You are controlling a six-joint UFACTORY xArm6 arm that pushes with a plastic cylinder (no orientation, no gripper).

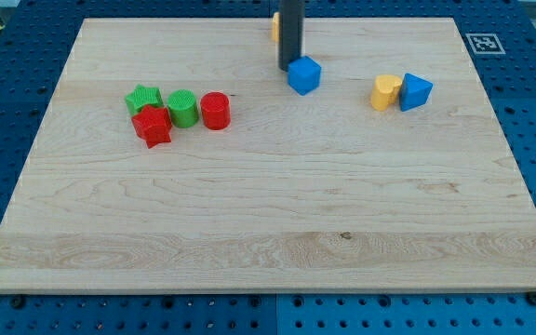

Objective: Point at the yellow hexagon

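Observation:
My tip [289,69] rests on the board near the view's top centre, touching or just left of a blue cube [304,74]. A yellow-orange block [274,25], likely the yellow hexagon, shows as a sliver at the rod's left edge near the board's top edge; the rod hides most of it. The tip is below that block in the view.
A yellow heart-like block [385,92] touches a blue triangle [416,91] at the right. At the left a green star [143,98], red star [153,125], green cylinder [182,108] and red cylinder [215,110] cluster together on the wooden board [268,233].

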